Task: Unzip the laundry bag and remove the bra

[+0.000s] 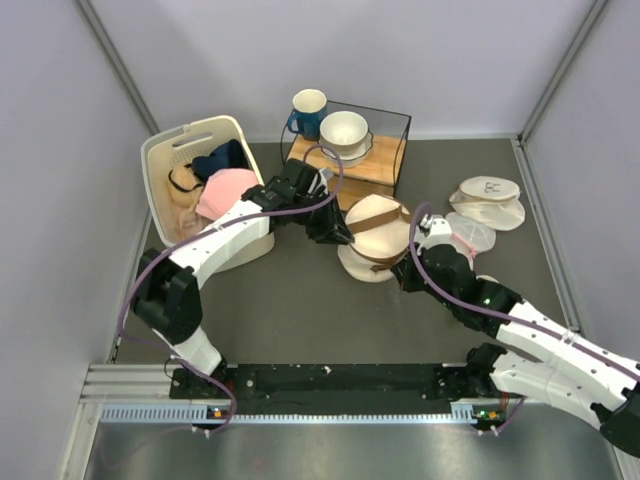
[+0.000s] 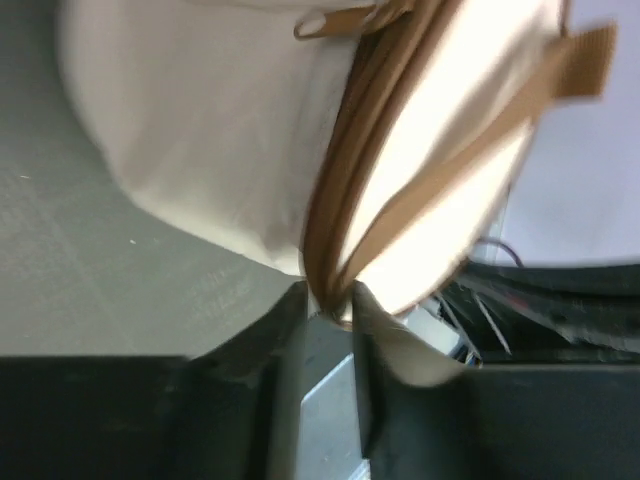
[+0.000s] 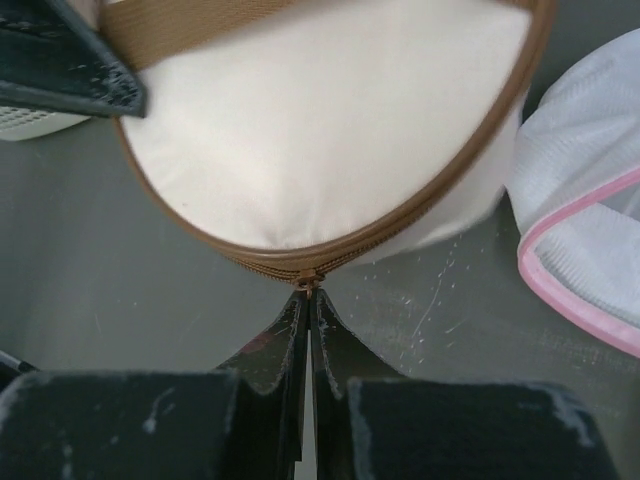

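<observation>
The laundry bag point(image 1: 378, 232), cream and round with brown straps, is held up above the middle of the table. It fills the left wrist view point(image 2: 200, 130) and the right wrist view point(image 3: 330, 130). My left gripper point(image 1: 338, 230) is at the bag's left side, its jaws slightly open around the brown zipper band and strap at the rim. My right gripper point(image 1: 406, 270) is at the bag's near right edge, its fingers pressed together point(image 3: 308, 292) on the small brown zipper pull point(image 3: 307, 280). The zipper looks closed there. No bra shows at the bag.
A cream plastic basket point(image 1: 165, 165) with pink and dark clothes stands at the left. A wire-frame box point(image 1: 385, 165) with a blue mug point(image 1: 306, 110) and white bowl point(image 1: 343, 130) stands behind. A white mesh pouch with pink rim point(image 1: 470, 236) point(image 3: 590, 220) and a flat cream round piece point(image 1: 488, 200) lie to the right.
</observation>
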Controlling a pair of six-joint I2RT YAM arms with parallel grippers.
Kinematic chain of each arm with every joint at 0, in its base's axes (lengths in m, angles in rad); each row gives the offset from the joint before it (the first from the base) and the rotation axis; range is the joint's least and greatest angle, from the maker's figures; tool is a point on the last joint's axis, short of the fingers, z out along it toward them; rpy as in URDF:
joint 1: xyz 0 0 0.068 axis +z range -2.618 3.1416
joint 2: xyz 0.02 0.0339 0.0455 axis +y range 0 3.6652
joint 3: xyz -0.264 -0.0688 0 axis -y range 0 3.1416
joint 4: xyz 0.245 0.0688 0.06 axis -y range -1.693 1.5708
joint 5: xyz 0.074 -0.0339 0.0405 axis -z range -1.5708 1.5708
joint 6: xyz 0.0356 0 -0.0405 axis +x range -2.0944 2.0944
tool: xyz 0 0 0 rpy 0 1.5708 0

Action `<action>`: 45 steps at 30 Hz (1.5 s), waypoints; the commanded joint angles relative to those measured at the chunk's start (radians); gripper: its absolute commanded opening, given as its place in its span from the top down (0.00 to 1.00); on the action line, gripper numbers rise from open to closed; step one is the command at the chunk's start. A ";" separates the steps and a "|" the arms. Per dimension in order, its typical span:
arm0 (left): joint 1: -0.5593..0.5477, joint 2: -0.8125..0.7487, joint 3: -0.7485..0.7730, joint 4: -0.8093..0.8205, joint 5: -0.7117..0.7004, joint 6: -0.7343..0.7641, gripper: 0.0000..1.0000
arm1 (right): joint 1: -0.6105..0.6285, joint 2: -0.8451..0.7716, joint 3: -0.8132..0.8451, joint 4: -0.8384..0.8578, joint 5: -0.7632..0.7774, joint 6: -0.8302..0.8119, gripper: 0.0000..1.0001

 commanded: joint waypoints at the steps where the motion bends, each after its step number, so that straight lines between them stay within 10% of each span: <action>1: 0.036 0.032 0.045 0.001 -0.090 0.066 0.55 | -0.011 0.010 0.000 0.054 -0.078 0.057 1.00; 5: 0.030 -0.064 0.020 0.013 -0.108 0.014 0.17 | -0.011 0.043 0.012 0.101 -0.096 0.133 1.00; 16: -0.022 -0.278 -0.270 0.213 -0.064 -0.242 0.07 | -0.007 0.160 0.055 0.218 -0.156 0.156 1.00; 29: -0.062 -0.089 -0.215 0.314 -0.078 -0.259 0.35 | -0.005 0.116 0.030 0.206 -0.153 0.154 1.00; 33: -0.054 -0.049 -0.163 0.267 -0.072 -0.218 1.00 | -0.008 0.061 0.006 0.149 -0.144 0.110 1.00; 45: 0.001 -0.023 0.005 0.072 -0.007 0.007 1.00 | -0.185 -0.147 -0.065 -0.011 -0.262 0.001 1.00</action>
